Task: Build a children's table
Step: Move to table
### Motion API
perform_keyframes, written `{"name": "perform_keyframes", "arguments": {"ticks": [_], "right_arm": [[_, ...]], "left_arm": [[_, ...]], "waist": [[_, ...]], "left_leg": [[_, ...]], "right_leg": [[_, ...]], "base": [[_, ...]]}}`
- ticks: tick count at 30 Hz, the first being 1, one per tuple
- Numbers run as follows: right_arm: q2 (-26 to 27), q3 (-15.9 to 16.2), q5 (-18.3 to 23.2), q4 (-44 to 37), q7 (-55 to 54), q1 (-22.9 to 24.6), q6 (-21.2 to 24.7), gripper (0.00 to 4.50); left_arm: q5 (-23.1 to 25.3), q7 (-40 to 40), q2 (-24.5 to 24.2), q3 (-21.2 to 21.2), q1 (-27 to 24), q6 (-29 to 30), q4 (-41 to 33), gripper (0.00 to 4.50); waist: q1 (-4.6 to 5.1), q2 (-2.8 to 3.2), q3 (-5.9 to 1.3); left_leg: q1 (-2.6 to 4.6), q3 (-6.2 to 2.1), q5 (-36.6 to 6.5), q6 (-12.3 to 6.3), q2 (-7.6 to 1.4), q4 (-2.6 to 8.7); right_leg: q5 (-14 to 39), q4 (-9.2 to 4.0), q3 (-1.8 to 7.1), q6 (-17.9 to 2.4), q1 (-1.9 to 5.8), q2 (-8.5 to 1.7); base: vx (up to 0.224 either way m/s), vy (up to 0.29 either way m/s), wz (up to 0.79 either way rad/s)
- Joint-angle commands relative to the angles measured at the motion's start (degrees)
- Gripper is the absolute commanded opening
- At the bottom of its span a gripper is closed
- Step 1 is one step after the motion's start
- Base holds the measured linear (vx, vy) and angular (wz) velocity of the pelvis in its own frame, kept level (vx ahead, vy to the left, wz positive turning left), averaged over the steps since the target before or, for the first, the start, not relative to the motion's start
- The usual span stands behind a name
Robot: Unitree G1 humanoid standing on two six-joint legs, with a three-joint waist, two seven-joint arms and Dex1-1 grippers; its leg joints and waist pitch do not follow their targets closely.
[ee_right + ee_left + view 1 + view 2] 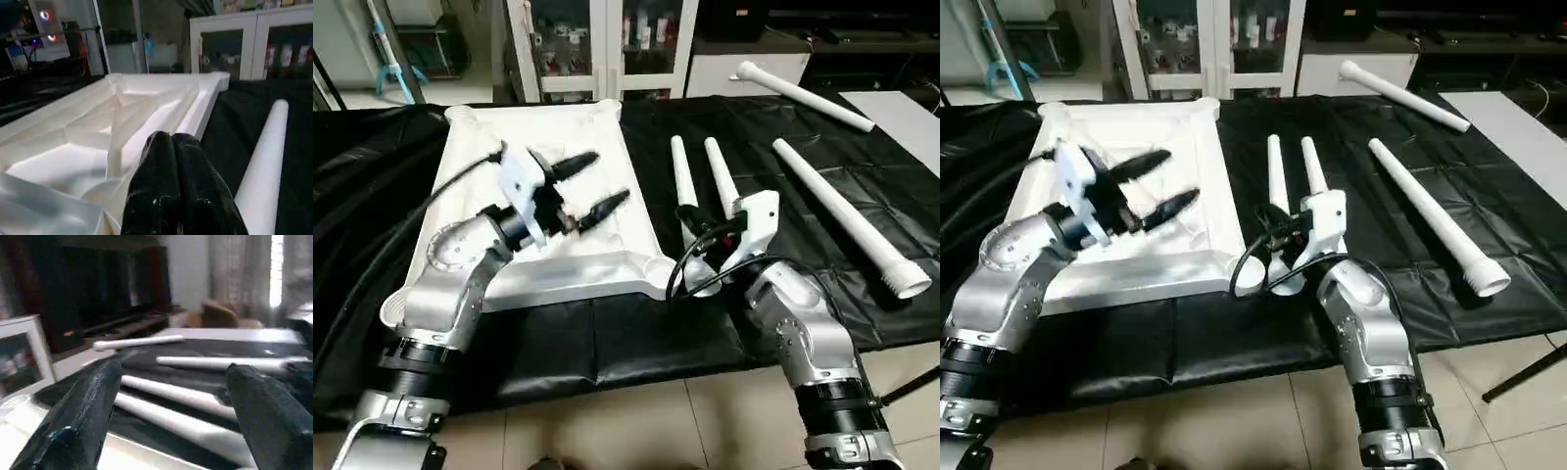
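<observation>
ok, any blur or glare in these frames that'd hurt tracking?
Left wrist view: soft throughout, the fingers smeared, the window at the far right blown out. Right wrist view: shut fingers with small glints, tabletop behind fairly clear. Head views: evenly lit and mostly sharp, but the moving left gripper is blurred, the white tabletop's ribs wash out and the floor tiles show some sheen.

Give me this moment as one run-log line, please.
left gripper: open, empty, above table top | right gripper: shut, empty | legs: four loose
</observation>
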State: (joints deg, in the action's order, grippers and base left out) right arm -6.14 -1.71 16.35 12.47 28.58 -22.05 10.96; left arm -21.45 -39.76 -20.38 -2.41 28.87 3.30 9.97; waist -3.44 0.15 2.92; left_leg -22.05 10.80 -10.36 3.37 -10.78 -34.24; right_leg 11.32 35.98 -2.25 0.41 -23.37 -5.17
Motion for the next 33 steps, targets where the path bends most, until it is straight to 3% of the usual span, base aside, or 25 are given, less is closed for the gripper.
{"name": "perform_keyframes", "arguments": {"ticks": [1, 2, 4, 6, 13, 16, 18, 20, 21, 22, 23, 24, 25, 26, 27, 28, 29, 30, 31, 32, 33], "right_arm": [[0.1, -0.2, 0.3, -3.2, -1.2, 0.7, 0.3, 0.00], [0.4, -0.3, 0.3, -4.5, -2.1, 1.1, 0.7, 0.00], [0.7, -0.6, -0.3, -6.9, -4.2, 1.7, 1.6, 0.00], [0.8, -0.7, -1.5, -8.6, -6.5, 2.4, 2.5, 0.00], [1.1, -0.1, -9.9, -15.5, -16.5, 7.3, 2.1, 0.00], [1.3, -0.3, -8.8, -15.1, -16.4, 7.6, 2.0, 0.00], [1.2, -0.4, -8.4, -14.6, -16.4, 7.4, 1.9, 0.00], [1.3, -0.5, -8.4, -14.6, -16.9, 7.2, 2.0, 0.00], [1.6, -1.1, -8.2, -14.6, -17.6, 6.7, 2.2, 0.00], [1.7, -1.3, -8.2, -14.7, -17.8, 6.6, 2.3, 0.00], [1.6, -1.8, -8.1, -14.5, -18.1, 6.2, 2.4, 0.00], [1.5, -2.0, -8.1, -14.2, -18.0, 5.8, 2.5, 0.00], [1.3, -2.1, -8.1, -13.9, -17.9, 5.6, 2.5, 0.00], [1.0, -2.3, -8.1, -13.5, -17.7, 5.3, 2.4, 0.00], [0.9, -2.3, -8.1, -13.3, -17.6, 5.1, 2.4, 0.00], [0.7, -2.5, -7.9, -13.1, -17.3, 4.9, 2.4, 0.00], [0.5, -2.6, -7.8, -12.8, -17.1, 4.6, 2.4, 0.00], [0.3, -2.8, -7.7, -12.5, -17.0, 4.3, 2.3, 0.00], [0.3, -2.8, -7.6, -12.5, -17.0, 4.3, 2.3, 0.00], [0.0, -2.8, -7.5, -11.8, -16.8, 3.8, 2.2, 0.00], [-0.2, -2.8, -7.5, -11.4, -16.7, 3.5, 2.1, 0.00]], "left_arm": [[1.1, 5.8, 0.5, 2.3, -0.7, 4.3, -1.9, 3.86], [1.9, 8.6, 1.1, 3.1, -1.4, 5.2, -2.4, 3.86], [3.5, 12.7, 2.2, 4.2, -3.0, 5.1, -3.3, 3.86], [4.5, 15.5, 3.0, 4.7, -4.6, 5.1, -4.4, 3.86], [10.3, 27.5, 9.1, 4.3, -12.5, 4.7, -11.6, 3.86], [12.2, 29.5, 10.4, 3.1, -13.0, 4.2, -12.0, 3.86], [13.7, 30.6, 11.0, 2.2, -12.8, 4.2, -12.3, 3.86], [14.3, 31.4, 11.5, 2.0, -12.7, 4.6, -12.6, 3.86], [14.8, 32.3, 12.1, 1.9, -12.6, 5.1, -12.8, 3.86], [15.0, 32.5, 12.3, 1.9, -12.6, 5.2, -12.9, 3.86], [15.9, 33.3, 12.5, 1.7, -12.6, 5.4, -13.0, 3.86], [16.4, 33.6, 12.6, 1.5, -12.6, 5.5, -13.0, 3.86], [16.9, 34.0, 12.6, 1.4, -12.7, 5.4, -12.9, 3.86], [17.4, 34.5, 12.6, 1.4, -12.8, 5.6, -12.9, 3.86], [17.6, 34.8, 12.7, 1.4, -12.9, 5.7, -12.8, 3.86], [17.8, 35.0, 12.8, 1.4, -12.8, 5.7, -12.8, 3.86], [18.0, 35.1, 12.8, 1.3, -12.8, 5.8, -12.8, 3.86], [18.2, 35.1, 12.8, 1.2, -12.7, 5.8, -12.9, 3.86], [18.2, 35.1, 12.8, 1.2, -12.7, 5.8, -12.9, 3.86], [18.7, 35.1, 12.7, 1.0, -12.7, 5.9, -13.1, 3.86], [19.1, 35.3, 12.6, 1.0, -12.7, 5.9, -13.1, 3.86]], "waist": [[-0.02, 0.74, -3.91], [0.00, 0.63, -3.93], [0.01, 1.01, -3.87], [0.13, 0.81, -3.89], [0.11, 0.58, -3.58], [0.35, 0.08, -3.43], [0.36, 0.23, -3.46], [0.59, 0.39, -3.43], [0.71, 0.92, -3.53], [1.15, 0.98, -3.59], [2.10, 0.33, -3.56], [2.89, 2.30, -3.70], [4.13, 2.90, -3.61], [4.58, 3.08, -3.62], [4.87, 2.89, -3.40], [4.68, 2.58, -3.19], [4.23, 1.57, -2.98], [3.70, 0.89, -3.19], [3.44, 0.09, -3.45], [1.08, -2.10, -4.32], [0.31, -2.16, -3.05]], "left_leg": [[1.29, -0.53, -9.6, 0.47, -1.87, 4.05], [1.27, -0.58, -10.1, 0.49, -1.78, 4.04], [1.23, -0.69, -10.6, 0.79, -1.79, 4.06], [1.11, -0.74, -10.4, 0.96, -1.67, 4.16], [1.17, -0.86, -13.8, 2.25, -1.95, 4.63], [1.13, -0.93, -16.5, 2.17, -1.85, 4.76], [1.13, -1.03, -16.6, 2.08, -1.87, 4.78], [1.26, -1.42, -16.2, 3.32, -2.13, 4.98], [-0.10, -3.40, -16.2, 1.43, -1.90, 5.97], [0.14, -4.25, -16.4, 1.25, -2.23, 5.88], [-1.45, -6.31, -15.9, -0.63, -2.08, 6.11], [0.08, -9.71, -17.7, -3.37, -3.59, 6.88], [1.31, -13.33, -18.6, -8.17, -5.02, 7.74], [2.13, -14.99, -17.9, -10.84, -5.19, 7.77], [1.90, -16.96, -15.2, -14.87, -4.25, 8.00], [1.36, -17.37, -15.0, -15.19, -3.26, 8.39], [0.08, -17.97, -16.1, -14.48, -0.91, 8.54], [-1.67, -17.47, -16.8, -11.15, 2.14, 7.16], [-3.32, -16.54, -16.7, -8.93, 3.91, 5.34], [-5.00, -8.49, -11.7, -4.94, 6.25, -8.32], [-4.54, -4.00, -11.5, -5.36, 3.66, -13.40]], "right_leg": [[0.7, -3.44, 1.83, -12.4, 2.75, -1.98], [1.1, -3.53, 1.80, -12.2, 2.84, -1.96], [1.8, -3.67, 1.81, -11.5, 2.86, -1.97], [2.2, -3.86, 1.77, -10.7, 2.90, -1.81], [7.7, -4.68, 1.92, -8.0, 2.44, -1.71], [11.9, -5.20, 1.90, -6.5, 2.21, -1.72], [12.5, -5.26, 1.93, -6.0, 2.20, -1.82], [11.1, -5.08, 1.60, -5.5, 2.02, -1.12], [7.5, -4.23, -0.51, -6.2, 3.38, -1.41], [5.0, -4.16, -0.86, -6.7, 3.22, -1.28], [0.2, -3.56, -2.65, -8.8, 4.48, -1.03], [0.0, -2.05, -4.38, -11.8, 3.73, 0.64], [4.5, 0.28, -4.99, -14.5, 2.74, 1.47], [6.8, 1.20, -4.74, -15.7, 2.11, 1.64], [9.5, 2.36, -4.13, -17.6, 1.93, 1.87], [10.0, 2.29, -3.70, -18.9, 2.16, 1.80], [10.4, 1.35, -3.08, -22.7, 2.86, 1.17], [12.8, -1.21, -2.69, -26.2, 4.72, 0.17], [15.7, -2.63, -2.44, -27.4, 5.72, -0.89], [22.9, -9.57, -3.44, -28.6, 7.08, -7.05], [24.2, -9.88, -5.06, -25.2, 5.24, -8.59]], "base": [[0.000, 0.000, 0.00], [0.000, 0.000, 0.00], [0.000, 0.000, 0.00], [0.000, 0.000, 0.00], [0.000, 0.000, 0.00], [0.000, 0.000, 0.00], [0.000, 0.000, 0.00], [0.000, 0.000, 0.00], [0.000, 0.000, 0.00], [0.005, -0.013, 0.18], [0.005, -0.038, 0.37], [0.005, -0.038, 0.37], [0.000, -0.082, 0.50], [0.005, -0.130, 0.53], [0.005, -0.130, 0.53], [0.007, -0.177, 0.55], [-0.002, -0.216, 0.58], [-0.002, -0.216, 0.58], [-0.039, -0.224, 0.48], [-0.040, -0.219, 0.49], [-0.040, -0.219, 0.49]]}}
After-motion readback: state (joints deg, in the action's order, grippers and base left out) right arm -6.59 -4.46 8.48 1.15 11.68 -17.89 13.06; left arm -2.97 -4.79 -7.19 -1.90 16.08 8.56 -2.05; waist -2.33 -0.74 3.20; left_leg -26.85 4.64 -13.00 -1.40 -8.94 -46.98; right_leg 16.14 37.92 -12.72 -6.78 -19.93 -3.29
